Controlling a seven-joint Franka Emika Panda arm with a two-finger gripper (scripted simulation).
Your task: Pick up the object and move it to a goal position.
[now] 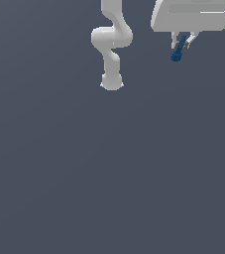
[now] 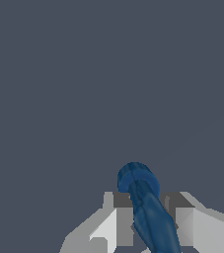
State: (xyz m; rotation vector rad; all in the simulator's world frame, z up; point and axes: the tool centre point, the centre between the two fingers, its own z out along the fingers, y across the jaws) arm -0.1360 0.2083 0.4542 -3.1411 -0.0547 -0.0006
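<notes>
The white two-fingered tool (image 1: 184, 43) of the pale Panda arm (image 1: 112, 42) is pinching the small dark-blue elongated piece with a rounded knob end (image 1: 178, 49). The wrist view shows the same: the piece's shaft (image 2: 150, 217) runs between the two grey fingers (image 2: 121, 217), one on either side of it, and its knob pokes out past the fingertips. In the exterior view the piece hangs tilted, knob end lowest, at the far right of the scene, right of the arm's base.

By my reading the pick is done and the carry is in hand: the piece appears to be off the flat, dark grey worktop (image 1: 84, 173), though the pictures give no shadow to confirm how far off it hangs. No goal marker shows in either view, so where the carry must end cannot be told from here. The next move calls for a steady transfer with the grip kept firm, since the piece is slim and held along its shaft, and a jolt could let it twist or slide out.

Room for moving is ample: nothing else lies on the worktop in view, nearer or to the left. No worktop edge is visible. The one thing to steer round is the arm's own base, left of the tool.
</notes>
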